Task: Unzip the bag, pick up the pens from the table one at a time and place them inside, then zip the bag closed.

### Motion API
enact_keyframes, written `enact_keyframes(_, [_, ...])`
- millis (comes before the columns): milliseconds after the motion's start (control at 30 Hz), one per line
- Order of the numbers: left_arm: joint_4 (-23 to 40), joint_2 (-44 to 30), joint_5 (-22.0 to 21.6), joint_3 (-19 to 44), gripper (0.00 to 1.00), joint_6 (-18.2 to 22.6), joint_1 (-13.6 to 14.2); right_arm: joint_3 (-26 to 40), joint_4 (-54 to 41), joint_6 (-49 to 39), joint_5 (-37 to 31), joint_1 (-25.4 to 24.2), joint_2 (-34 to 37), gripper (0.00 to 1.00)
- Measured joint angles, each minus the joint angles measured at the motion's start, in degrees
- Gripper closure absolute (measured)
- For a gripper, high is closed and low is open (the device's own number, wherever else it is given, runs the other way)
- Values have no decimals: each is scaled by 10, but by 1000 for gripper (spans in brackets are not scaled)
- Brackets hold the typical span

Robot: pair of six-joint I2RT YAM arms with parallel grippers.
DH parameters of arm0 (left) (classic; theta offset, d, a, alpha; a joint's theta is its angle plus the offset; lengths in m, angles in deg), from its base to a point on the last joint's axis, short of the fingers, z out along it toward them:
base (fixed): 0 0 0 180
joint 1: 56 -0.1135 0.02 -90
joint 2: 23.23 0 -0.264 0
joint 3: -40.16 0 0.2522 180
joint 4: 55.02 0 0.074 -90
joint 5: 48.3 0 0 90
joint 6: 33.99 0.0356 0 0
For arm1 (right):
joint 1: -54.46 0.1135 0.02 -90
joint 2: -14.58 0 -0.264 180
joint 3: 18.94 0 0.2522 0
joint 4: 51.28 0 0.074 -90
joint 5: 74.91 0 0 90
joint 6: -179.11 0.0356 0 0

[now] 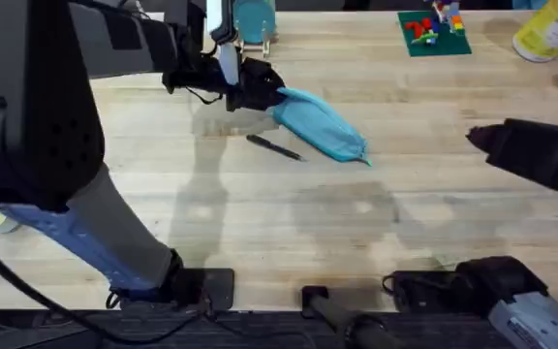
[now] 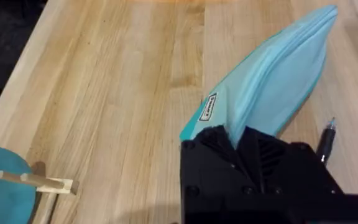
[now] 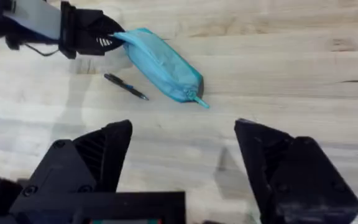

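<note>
Fabric label on the bag (image 2: 277, 74) shows in the left wrist view, beside the left gripper (image 2: 244, 140), whose fingers are clamped on the pouch's end. Overhead, the bag lies slanted in the upper middle of the table (image 1: 260, 233), that gripper at its upper-left end. One pen (image 1: 274, 146) lies just below it. The right gripper (image 3: 182, 158), fingers spread apart, hangs well away toward the right. A teal object on a wooden stand (image 1: 254, 19) stands behind.
</note>
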Motion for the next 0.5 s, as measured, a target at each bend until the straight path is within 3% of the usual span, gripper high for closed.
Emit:
enact_keyframes(200, [0, 0, 0, 0, 957, 0, 0, -95, 70, 54, 2, 0, -44, 4])
enact_keyframes(500, [0, 0, 0, 0, 958, 0, 0, -265, 215, 135, 65, 0, -47, 4])
